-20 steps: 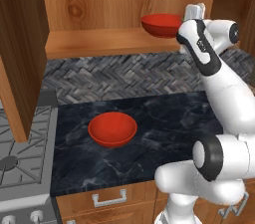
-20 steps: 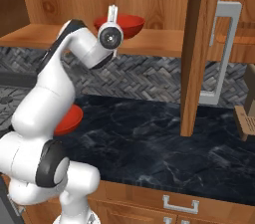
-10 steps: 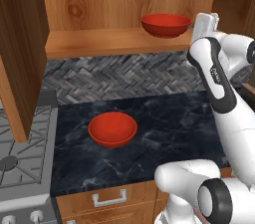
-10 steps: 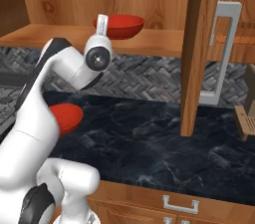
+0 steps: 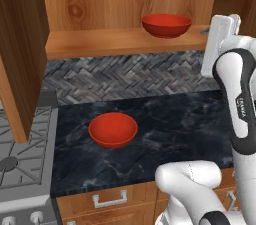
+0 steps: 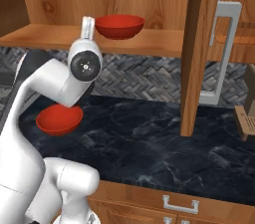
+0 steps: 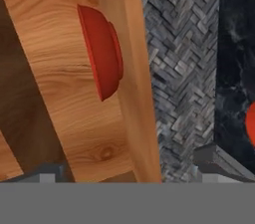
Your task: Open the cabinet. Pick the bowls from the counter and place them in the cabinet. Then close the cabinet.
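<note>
Hand view: jaws wide open, empty, one red bowl [image 7: 102, 51] on cabinet shelf [image 7: 132, 68].

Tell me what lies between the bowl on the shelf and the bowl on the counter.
Left base view: shelf bowl, counter bowl; between them the shelf's edge, herringbone backsplash, bare counter.
</note>
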You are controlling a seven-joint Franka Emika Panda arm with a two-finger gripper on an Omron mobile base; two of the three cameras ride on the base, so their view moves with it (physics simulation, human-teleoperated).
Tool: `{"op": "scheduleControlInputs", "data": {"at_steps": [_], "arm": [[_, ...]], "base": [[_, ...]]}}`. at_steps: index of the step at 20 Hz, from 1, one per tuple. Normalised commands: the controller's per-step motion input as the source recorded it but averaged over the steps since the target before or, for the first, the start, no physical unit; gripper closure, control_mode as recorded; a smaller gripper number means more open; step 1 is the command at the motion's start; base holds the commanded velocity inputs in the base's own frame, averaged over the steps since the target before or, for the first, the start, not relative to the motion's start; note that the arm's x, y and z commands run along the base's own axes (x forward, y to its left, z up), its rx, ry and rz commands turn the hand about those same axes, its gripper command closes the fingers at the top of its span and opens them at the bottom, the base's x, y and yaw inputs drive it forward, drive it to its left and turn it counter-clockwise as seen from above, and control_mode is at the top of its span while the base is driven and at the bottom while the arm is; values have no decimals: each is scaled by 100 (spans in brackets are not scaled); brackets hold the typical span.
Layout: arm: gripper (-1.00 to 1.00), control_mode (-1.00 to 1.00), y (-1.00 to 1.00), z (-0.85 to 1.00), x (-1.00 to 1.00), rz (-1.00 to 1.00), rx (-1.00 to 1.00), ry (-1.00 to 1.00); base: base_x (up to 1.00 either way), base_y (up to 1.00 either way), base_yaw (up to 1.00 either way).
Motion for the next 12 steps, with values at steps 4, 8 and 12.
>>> {"op": "scheduleControlInputs", "data": {"at_steps": [4,8,12], "arm": [[-100,-100,11,-5,-100,7,1,13],[-100,-100,27,2,-70,9,-11,1],[-100,-100,81,1,-9,25,-38,-6]], "base": [[0,0,0],[0,0,0],[0,0,0]]}}
